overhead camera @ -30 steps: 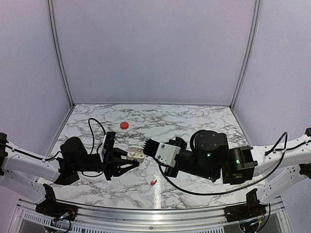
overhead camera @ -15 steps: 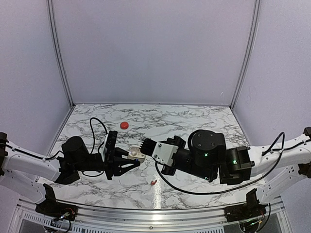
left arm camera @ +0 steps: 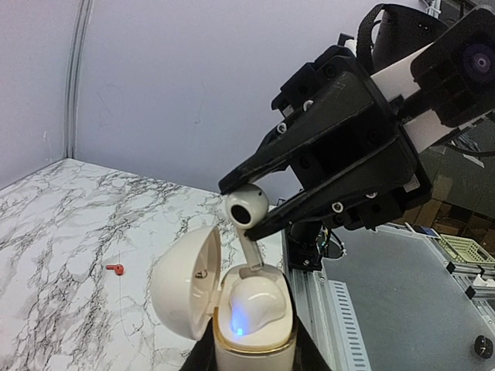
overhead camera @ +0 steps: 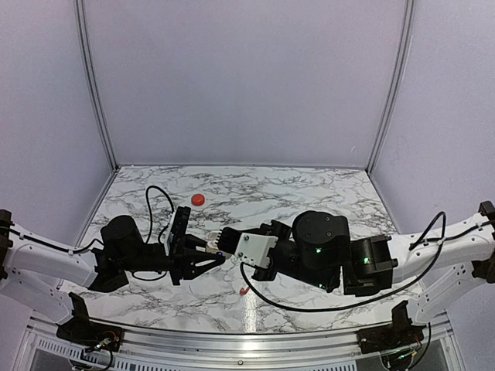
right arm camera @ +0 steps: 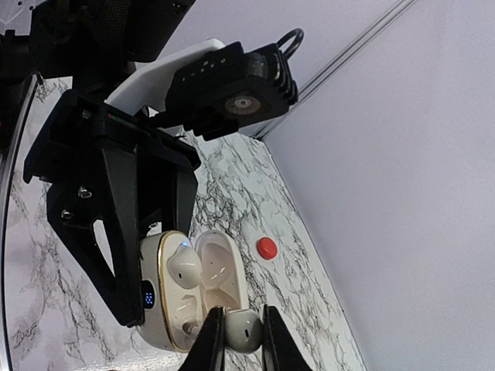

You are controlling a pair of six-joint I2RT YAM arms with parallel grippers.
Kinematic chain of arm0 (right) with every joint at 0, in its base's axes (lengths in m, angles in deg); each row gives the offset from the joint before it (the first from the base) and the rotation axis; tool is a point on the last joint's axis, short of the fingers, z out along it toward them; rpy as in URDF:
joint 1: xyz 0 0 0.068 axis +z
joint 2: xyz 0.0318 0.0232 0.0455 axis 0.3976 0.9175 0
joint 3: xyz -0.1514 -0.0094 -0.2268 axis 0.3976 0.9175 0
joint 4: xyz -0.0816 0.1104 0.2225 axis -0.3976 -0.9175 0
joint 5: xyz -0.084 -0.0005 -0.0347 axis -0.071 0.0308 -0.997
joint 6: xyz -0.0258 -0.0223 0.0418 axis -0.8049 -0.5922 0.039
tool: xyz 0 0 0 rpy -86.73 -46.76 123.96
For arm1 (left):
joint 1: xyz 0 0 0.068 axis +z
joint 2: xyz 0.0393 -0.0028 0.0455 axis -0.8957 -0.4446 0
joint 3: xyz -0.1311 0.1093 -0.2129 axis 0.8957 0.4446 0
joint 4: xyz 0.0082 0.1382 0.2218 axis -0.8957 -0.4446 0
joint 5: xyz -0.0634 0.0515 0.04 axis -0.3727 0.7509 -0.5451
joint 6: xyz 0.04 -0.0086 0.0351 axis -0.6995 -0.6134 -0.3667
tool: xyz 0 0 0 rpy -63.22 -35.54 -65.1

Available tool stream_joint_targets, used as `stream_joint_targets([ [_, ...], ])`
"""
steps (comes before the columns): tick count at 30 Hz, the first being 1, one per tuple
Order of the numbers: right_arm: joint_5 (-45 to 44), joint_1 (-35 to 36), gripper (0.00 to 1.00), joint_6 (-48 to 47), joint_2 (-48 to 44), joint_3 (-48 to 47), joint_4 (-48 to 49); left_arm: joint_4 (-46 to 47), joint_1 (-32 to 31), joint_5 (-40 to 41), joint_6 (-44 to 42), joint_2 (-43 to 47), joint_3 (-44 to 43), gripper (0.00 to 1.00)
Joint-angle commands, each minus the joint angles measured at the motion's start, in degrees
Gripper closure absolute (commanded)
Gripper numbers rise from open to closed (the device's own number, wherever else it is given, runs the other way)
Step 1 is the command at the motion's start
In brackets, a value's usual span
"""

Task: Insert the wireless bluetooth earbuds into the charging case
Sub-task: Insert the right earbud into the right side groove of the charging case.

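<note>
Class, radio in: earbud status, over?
Left gripper shut on charging case, lid open. Right gripper shut on earbud, stem at slot. Other earbud seated. Nothing blocking.

Glossy plastic case (left arm camera: 186,282) — smooth marbled table (left arm camera: 62,224)

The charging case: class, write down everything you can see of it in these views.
The charging case is a small, glossy cream-white plastic shell with a gold rim. Its hinged lid stands open to one side. The left gripper clamps its body. One white earbud sits inside by a blue light; the right gripper holds a second earbud with its stem tip at the free slot. A small blue display glows on its outer side.
</note>
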Motion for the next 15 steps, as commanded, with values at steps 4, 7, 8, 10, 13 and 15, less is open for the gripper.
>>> stream_joint_targets([
  [4, -2.8, 0.57, 0.89, -2.36, 1.11, -1.88, 1.41, -0.53, -0.07, -0.14, 0.87, -0.7, -3.0, 1.0],
  [7, -3.43, 0.57, 0.89, -3.08, 1.45, -1.81, 1.46, -0.54, -0.07, -0.29, 0.84, -0.7, -3.2, 1.0],
  [8, -3.74, 0.6, 0.89, -3.48, 1.55, -1.71, 1.55, -0.6, -0.07, -0.33, 1.01, -0.68, -3.23, 1.0],
  [10, -4.63, 0.8, 0.89, -4.44, 1.72, -1.55, 1.55, -0.57, 0.08, -0.44, 1.24, -0.7, -3.28, 1.0],
  [13, -6.26, 1.37, 0.89, -6.68, 2.22, -1.22, 1.69, -0.62, 0.1, -0.52, 1.38, -0.73, -3.33, 1.0],
  [15, -6.81, 2.02, 0.89, -8.13, 2.62, -0.97, 1.73, -0.68, 0.19, -0.6, 1.36, -0.96, -3.56, 1.0],
])
